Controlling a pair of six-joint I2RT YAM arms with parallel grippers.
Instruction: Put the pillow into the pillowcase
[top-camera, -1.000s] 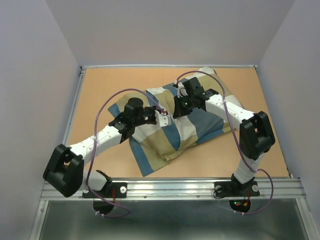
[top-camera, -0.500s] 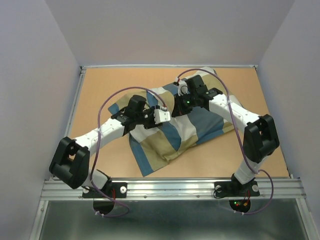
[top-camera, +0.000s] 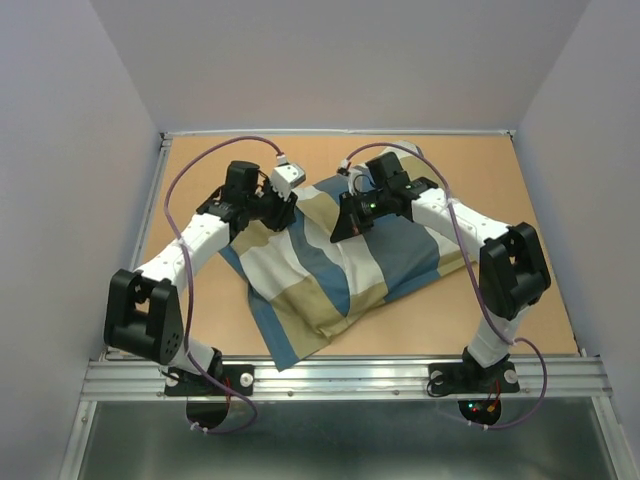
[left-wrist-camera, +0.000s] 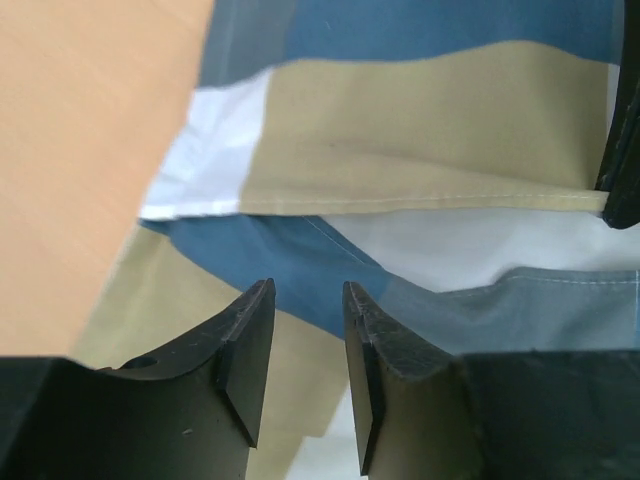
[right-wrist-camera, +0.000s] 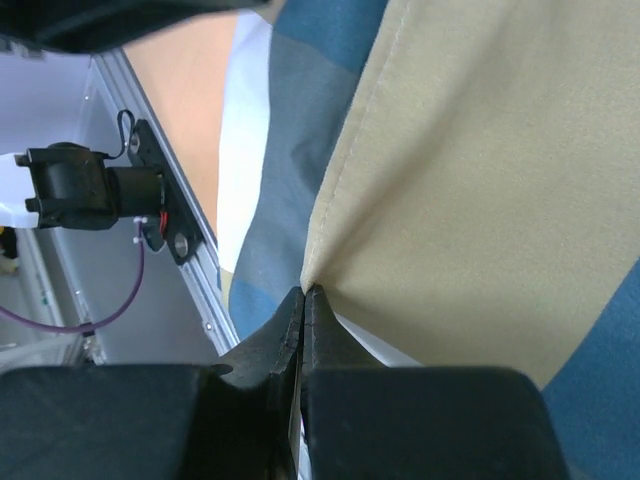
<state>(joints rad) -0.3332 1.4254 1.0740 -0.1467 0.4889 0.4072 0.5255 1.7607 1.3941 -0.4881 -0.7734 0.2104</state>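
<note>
Checked pillowcase diagonal, near-left to far-right

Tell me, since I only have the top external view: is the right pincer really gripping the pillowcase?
Observer: Yes. In its wrist view the right pincer is shut on a tan hemmed edge of the pillowcase.
Operator: And the left one?
Observer: The left pincer is open and holds nothing, poised just over the cloth.
Operator: Any pillow visible?
Observer: The left wrist view shows plain white between two hemmed layers, likely the pillow.
</note>
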